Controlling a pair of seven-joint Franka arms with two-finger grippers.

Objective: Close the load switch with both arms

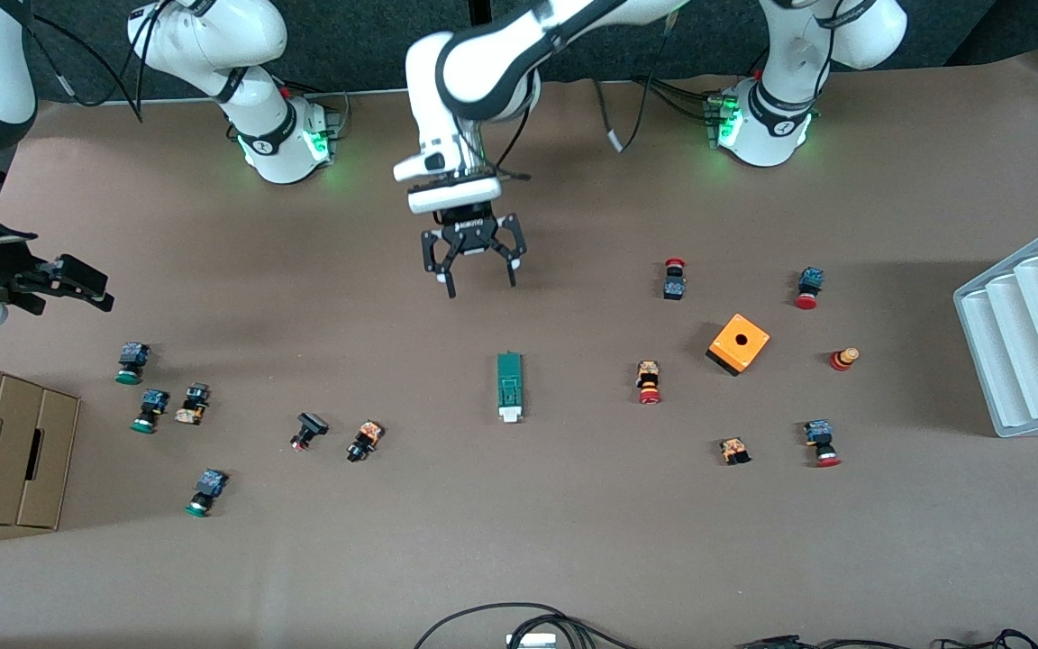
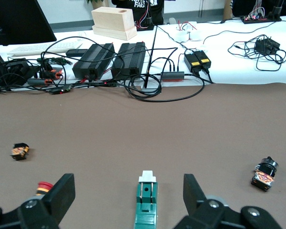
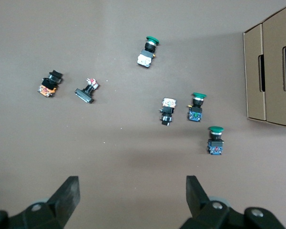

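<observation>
The load switch, a slim dark-green block with a white tab at the end nearer the front camera, lies flat in the middle of the table. My left gripper hangs open above the table, just short of the switch's green end, on the robots' side. In the left wrist view the load switch lies between and below the wide-apart fingers of the left gripper, untouched. My right gripper is open and holds nothing, up over the right arm's end of the table. In the right wrist view the right gripper has only bare table between its fingers.
Green-capped push buttons lie below the right gripper, beside cardboard boxes. Red-capped buttons and an orange cube box lie toward the left arm's end, near a white ridged tray. Two small buttons lie beside the switch.
</observation>
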